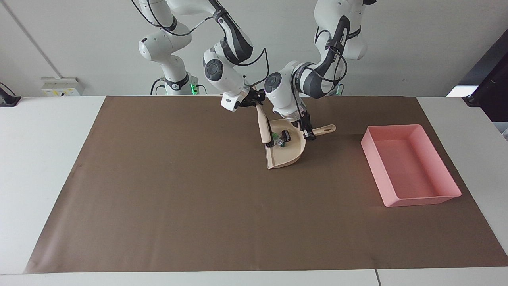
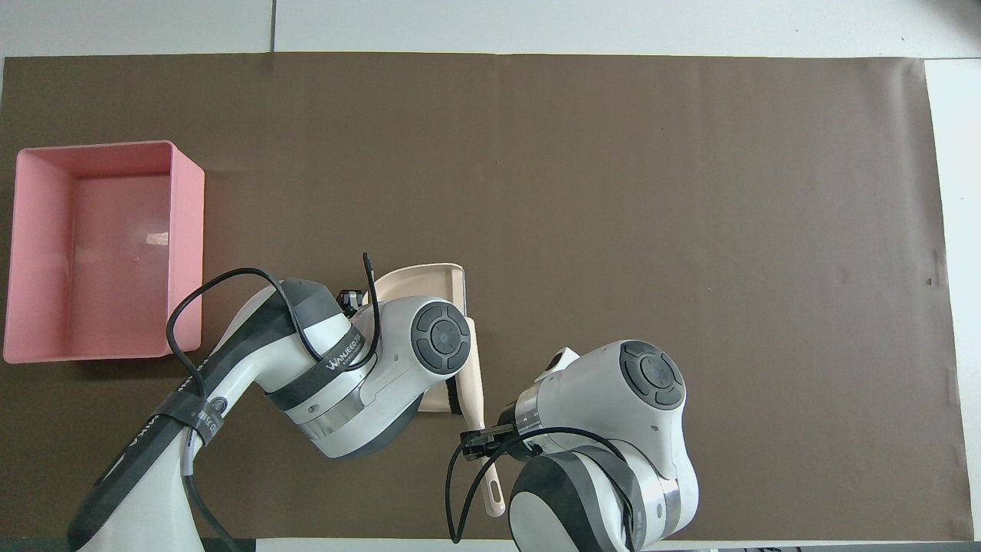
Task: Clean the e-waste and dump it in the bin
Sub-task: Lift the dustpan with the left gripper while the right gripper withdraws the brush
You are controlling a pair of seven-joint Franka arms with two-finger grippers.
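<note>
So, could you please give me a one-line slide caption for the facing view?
Right claw sweeps e-waste into the dustpan with a brush; left claw holds its handle.

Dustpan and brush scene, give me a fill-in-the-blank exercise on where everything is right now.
1. The small parts lie in the ____.
2. The right gripper holds the handle of the ____.
3. The left gripper grips the dustpan by its ____.
4. The pink bin sits toward the ____ arm's end of the table.

Missing words: dustpan; brush; handle; left
</note>
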